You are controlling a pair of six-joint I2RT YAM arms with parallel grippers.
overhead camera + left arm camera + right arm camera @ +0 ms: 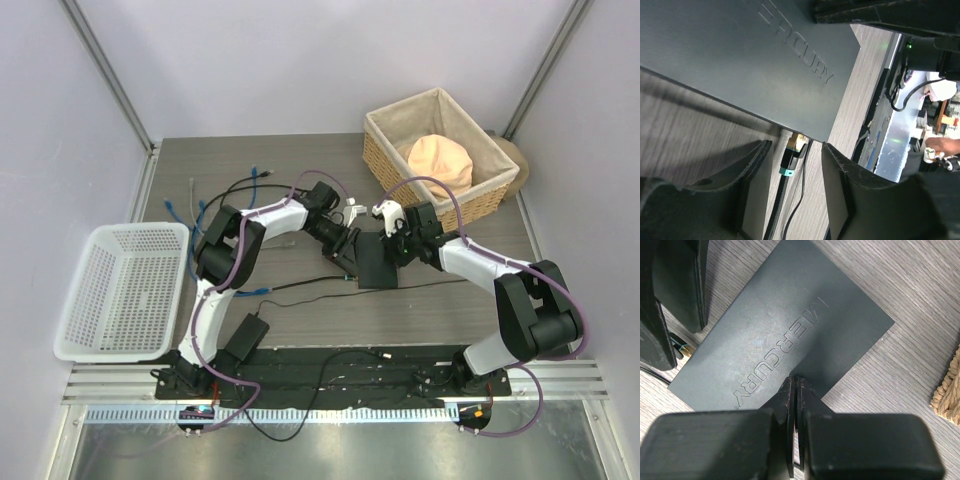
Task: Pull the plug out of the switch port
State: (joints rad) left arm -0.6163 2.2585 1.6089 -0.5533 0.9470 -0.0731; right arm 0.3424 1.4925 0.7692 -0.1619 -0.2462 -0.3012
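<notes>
Plug (791, 155) is sitting in the switch (378, 262) mid-table, so nothing is pulled yet. We are resting the closed right gripper (794, 385) on the switch and straddling the plug with the open left gripper (796, 147); gripping and pulling are remaining.

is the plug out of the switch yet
No, the plug sits in the switch edge, between the open fingers of the left gripper.

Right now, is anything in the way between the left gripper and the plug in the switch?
Nothing visible. The plug, seated in the switch, lies between the open fingers of the left gripper; a thin black cable runs beside it.
</notes>
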